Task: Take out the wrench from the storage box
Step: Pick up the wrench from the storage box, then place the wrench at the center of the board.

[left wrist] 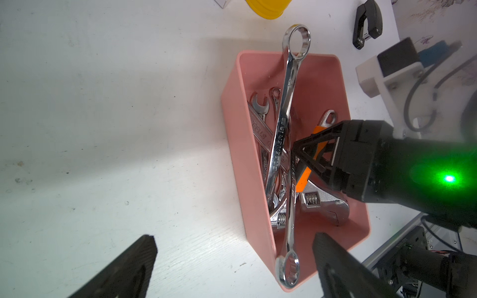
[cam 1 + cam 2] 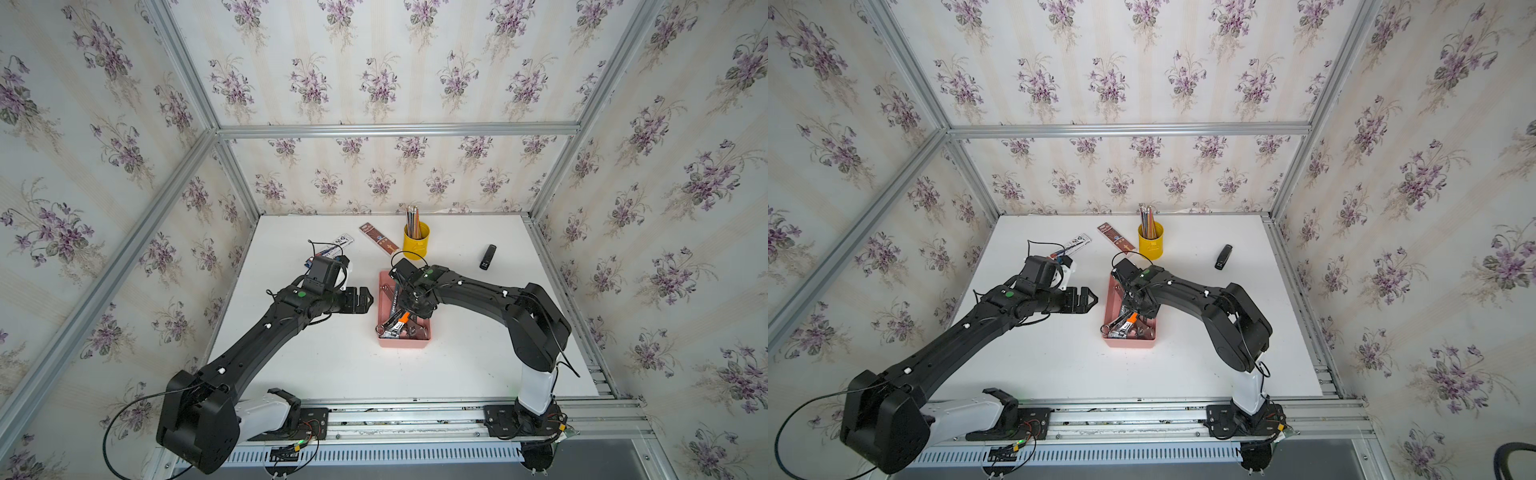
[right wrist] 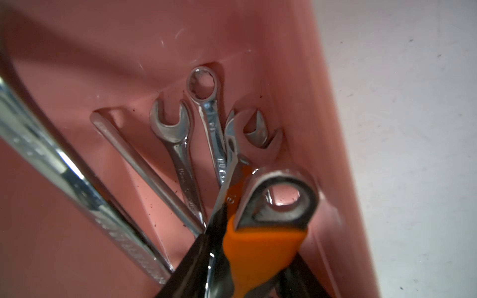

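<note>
Low in the left wrist view, the left gripper (image 1: 233, 237) hangs over the white table (image 1: 103, 129). Its two fingers (image 1: 124, 271) are spread wide, and between them show bare table and a lower corner of the storage box (image 1: 237, 154), with a spanner's ring end at it. In a top view that gripper (image 2: 359, 300) sits left of centre, close to the box's left wall but apart from it.

The pink box lies at frame centre, piled with chrome spanners. The right gripper (image 1: 309, 157) reaches into it from the right. The wrench (image 3: 263, 240), an adjustable one with an orange handle, lies in the right half of the box. Its handle runs straight between the right fingers (image 3: 193, 263), one dark finger on each side of the orange grip, at the bottom of the right wrist view. Whether they press it I cannot tell. The handle's ring end points up-frame, past the fingertips.

Farther back, upper centre in a top view, stands a yellow cup (image 2: 415, 239) of pencils. A black stapler (image 2: 487, 257) lies to its right.
</note>
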`<control>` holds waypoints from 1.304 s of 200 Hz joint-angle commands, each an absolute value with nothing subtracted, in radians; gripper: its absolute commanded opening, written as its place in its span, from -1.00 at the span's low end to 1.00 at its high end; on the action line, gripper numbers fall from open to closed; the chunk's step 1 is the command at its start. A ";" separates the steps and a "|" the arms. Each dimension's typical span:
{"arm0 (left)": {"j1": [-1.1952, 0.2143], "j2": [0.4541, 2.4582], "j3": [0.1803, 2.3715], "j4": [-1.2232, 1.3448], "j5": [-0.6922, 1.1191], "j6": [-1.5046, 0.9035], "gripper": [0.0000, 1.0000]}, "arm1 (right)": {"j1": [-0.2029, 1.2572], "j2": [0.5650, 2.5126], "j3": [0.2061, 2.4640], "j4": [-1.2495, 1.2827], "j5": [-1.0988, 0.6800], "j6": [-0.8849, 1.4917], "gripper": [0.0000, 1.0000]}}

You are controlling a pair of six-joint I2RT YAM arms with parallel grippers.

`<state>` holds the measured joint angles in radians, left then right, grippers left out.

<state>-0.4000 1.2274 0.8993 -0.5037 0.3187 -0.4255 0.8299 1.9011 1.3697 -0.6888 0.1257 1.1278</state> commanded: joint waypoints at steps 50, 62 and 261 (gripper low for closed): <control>-0.399 1.241 0.891 -0.485 0.318 -0.401 0.98 | 0.837 1.884 1.402 -0.718 0.164 1.155 -0.52; -0.399 1.249 0.894 -0.479 0.321 -0.402 0.98 | 0.842 1.878 1.412 -0.729 0.178 1.155 -0.54; -0.400 1.344 0.976 -0.474 0.350 -0.381 0.98 | 0.860 1.699 1.573 -0.901 0.429 0.948 -0.85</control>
